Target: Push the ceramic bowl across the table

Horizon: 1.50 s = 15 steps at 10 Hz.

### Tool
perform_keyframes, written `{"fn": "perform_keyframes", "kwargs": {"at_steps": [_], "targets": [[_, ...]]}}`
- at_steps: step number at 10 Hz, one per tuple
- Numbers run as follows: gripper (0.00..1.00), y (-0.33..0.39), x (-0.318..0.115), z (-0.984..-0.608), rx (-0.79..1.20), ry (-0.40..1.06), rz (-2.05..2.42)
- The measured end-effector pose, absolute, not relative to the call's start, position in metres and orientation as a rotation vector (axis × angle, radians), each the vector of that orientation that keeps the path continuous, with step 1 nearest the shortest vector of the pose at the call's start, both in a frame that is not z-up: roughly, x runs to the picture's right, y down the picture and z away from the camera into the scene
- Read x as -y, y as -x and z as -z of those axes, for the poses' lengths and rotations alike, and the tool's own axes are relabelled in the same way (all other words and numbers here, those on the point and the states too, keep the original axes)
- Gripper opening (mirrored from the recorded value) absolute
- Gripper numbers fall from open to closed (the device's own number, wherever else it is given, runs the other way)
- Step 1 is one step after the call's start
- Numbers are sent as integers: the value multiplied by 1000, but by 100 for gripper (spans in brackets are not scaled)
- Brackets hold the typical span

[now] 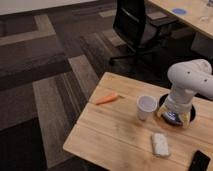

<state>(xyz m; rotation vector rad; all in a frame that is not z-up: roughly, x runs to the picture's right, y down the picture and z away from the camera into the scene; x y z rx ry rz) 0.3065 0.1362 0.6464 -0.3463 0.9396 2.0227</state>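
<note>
- While the white robot arm reaches in from the right edge of the camera view, its gripper points down toward the ceramic bowl; how near it is to the bowl's inside, I cannot tell.
- The gripper is partly open.
- The ceramic bowl, dark blue with a darker rim, sits on the table near its right side, mostly covered by the wrist; only the left arc of the rim, a strip on the right and a glossy blue patch show.
- A white paper cup stands upright just left of the bowl, close to it; contact between them cannot be judged.
- An orange carrot lies farther left, near the table's left edge, well apart from the cup.
- A pale oblong object lies flat nearer the front edge, below the cup and bowl.
- A black phone lies at the lower right corner, partly cut off.
- Beyond the table, a black office chair stands on the striped carpet.
- A second pale table at the upper right carries a blue disc.
</note>
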Motion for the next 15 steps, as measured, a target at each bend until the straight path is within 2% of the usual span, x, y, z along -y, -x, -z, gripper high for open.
{"fn": "perform_keyframes", "kwargs": {"at_steps": [3,6,12,15], "targets": [[65,-353,-151,-659,-1000,300,-2158],[65,-369,-166,-688,-956,376,-2209],[65,-363,-189,-724,-846,500,-2120],[65,-364,-179,-741,-808,499,-2055]]}}
